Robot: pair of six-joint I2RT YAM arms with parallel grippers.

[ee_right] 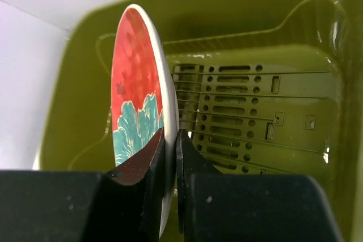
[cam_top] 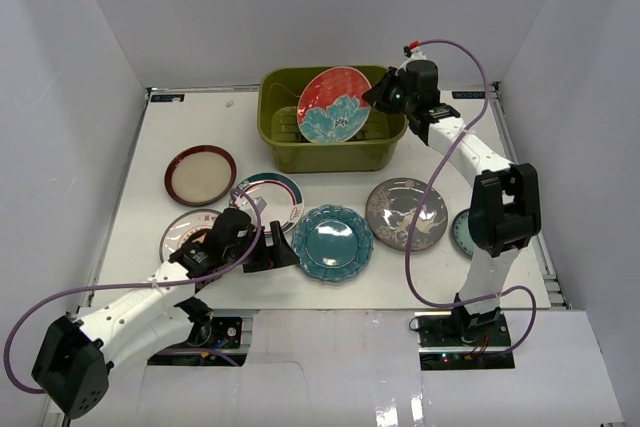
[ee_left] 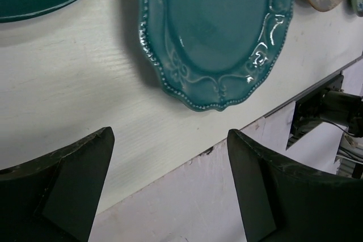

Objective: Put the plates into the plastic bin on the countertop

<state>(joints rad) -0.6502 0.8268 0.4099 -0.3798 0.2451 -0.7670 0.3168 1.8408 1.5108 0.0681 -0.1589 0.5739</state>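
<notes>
Right gripper (cam_top: 377, 97) clamped on the rim of the red plate (cam_top: 334, 105), jaws pinched tight on either face; the plate stands on edge, near upright, inside the bin (cam_top: 300, 155), its painted face toward the overhead camera; the wrist view shows its lower part down among the bin walls, but whether the bottom edge touches the slotted floor cannot be told. Bin sits far middle of the counter (cam_top: 200, 127). Step in hand, as I read it: setting this first plate down. To do it well: lower until the edge bears on the floor; lean the plate over toward flat before letting go, so it neither drops nor rolls; open only a little at first; draw the fingers straight up, clear of the bin's right rim. Laid flat it leaves room to stack; left propped it would likely crowd what follows. Left gripper (cam_top: 283, 252) low over the counter, jaws wide apart and empty, just beside the teal plate (cam_top: 332, 242); that plate lies flat, so a shallow approach under its scalloped rim looks needed.
</notes>
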